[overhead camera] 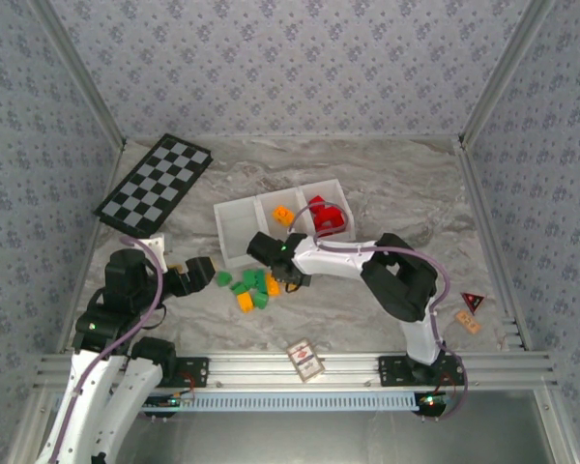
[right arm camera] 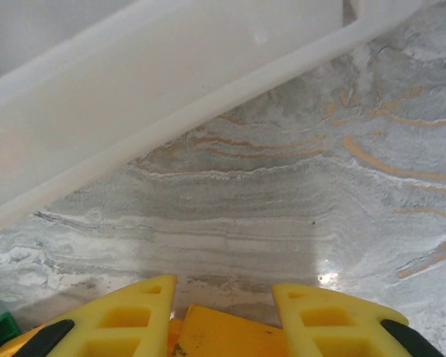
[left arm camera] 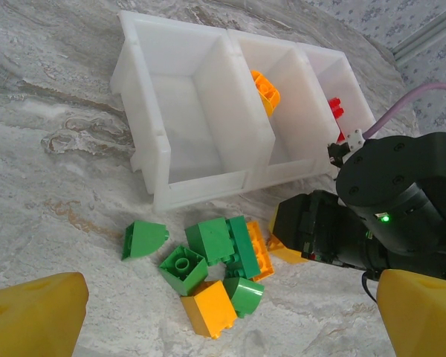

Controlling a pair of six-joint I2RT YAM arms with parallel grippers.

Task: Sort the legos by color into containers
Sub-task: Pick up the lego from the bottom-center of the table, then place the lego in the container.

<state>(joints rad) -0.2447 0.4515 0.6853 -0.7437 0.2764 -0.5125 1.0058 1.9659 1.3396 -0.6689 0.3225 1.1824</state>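
Picking is in hand: the right tool [right arm camera: 221, 301] is clamped narrow on an orange lego [right arm camera: 223, 335] low over the tabletop [right arm camera: 282, 201], the containers [right arm camera: 134, 111] just ahead of it, so next it likely lifts and carries forward to the middle compartment [left arm camera: 297, 111] that holds orange, while the left tool [overhead camera: 205, 271] hangs wide open.

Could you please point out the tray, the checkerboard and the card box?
tray [overhead camera: 240, 230]: top external view, left compartment's bare floor.
checkerboard [overhead camera: 155, 184]: top external view, board's middle.
card box [overhead camera: 306, 361]: top external view, its top face.

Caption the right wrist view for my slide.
Right end effector closed on an orange lego near the white tray, over marble tabletop.
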